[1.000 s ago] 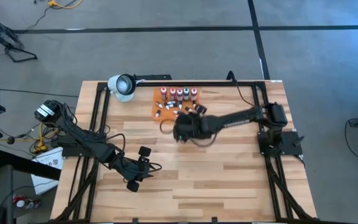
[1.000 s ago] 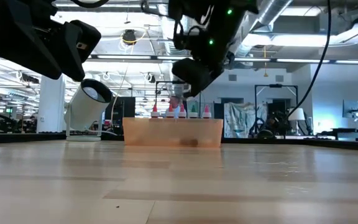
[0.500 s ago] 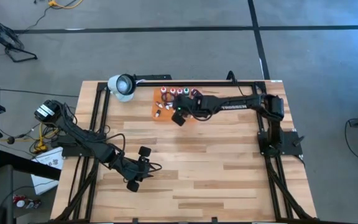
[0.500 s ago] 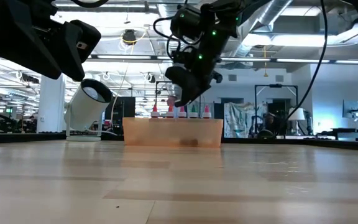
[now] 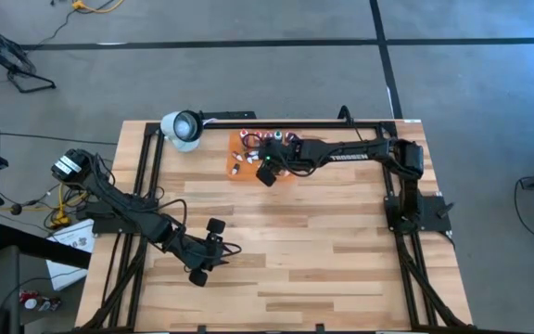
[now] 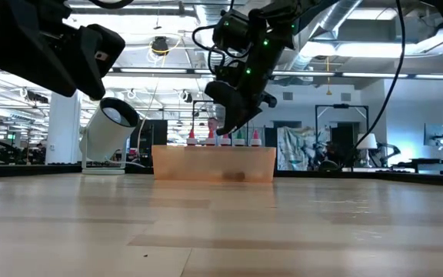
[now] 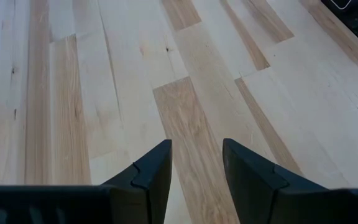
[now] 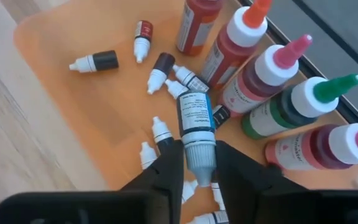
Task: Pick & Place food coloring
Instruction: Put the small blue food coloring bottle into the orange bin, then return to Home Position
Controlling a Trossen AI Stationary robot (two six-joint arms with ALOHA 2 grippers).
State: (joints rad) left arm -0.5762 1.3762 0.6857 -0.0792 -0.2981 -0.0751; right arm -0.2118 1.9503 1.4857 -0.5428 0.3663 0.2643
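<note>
Right gripper (image 8: 199, 163) over the orange tray (image 8: 61, 68), at about 12 o'clock on the bench (image 5: 276, 250); fingers (image 8: 166, 168) pinching a small blue-labelled vial (image 8: 196, 127) by its grey cap end, vial held above the tray floor. Beneath and around it, small white-and-dark vials (image 8: 95, 61) lying scattered on the tray, several on their sides. Along the tray's far edge, larger bottles standing in a row: orange-tipped bottle (image 8: 238, 38), pink-tipped bottle (image 8: 263, 73), green-tipped bottle (image 8: 294, 106), red bottle with white cap (image 8: 322, 148). In the low view, right gripper (image 6: 233, 115) raised above the tray wall (image 6: 214, 163), bottle tips showing behind it. White lamp (image 5: 183, 127) at about 11 o'clock of the bench, just beside the tray. Left gripper (image 7: 196, 163) at about 8 o'clock, well apart from the tray, hovering over bare planks; fingers (image 7: 151, 171) spread, holding nothing.
</note>
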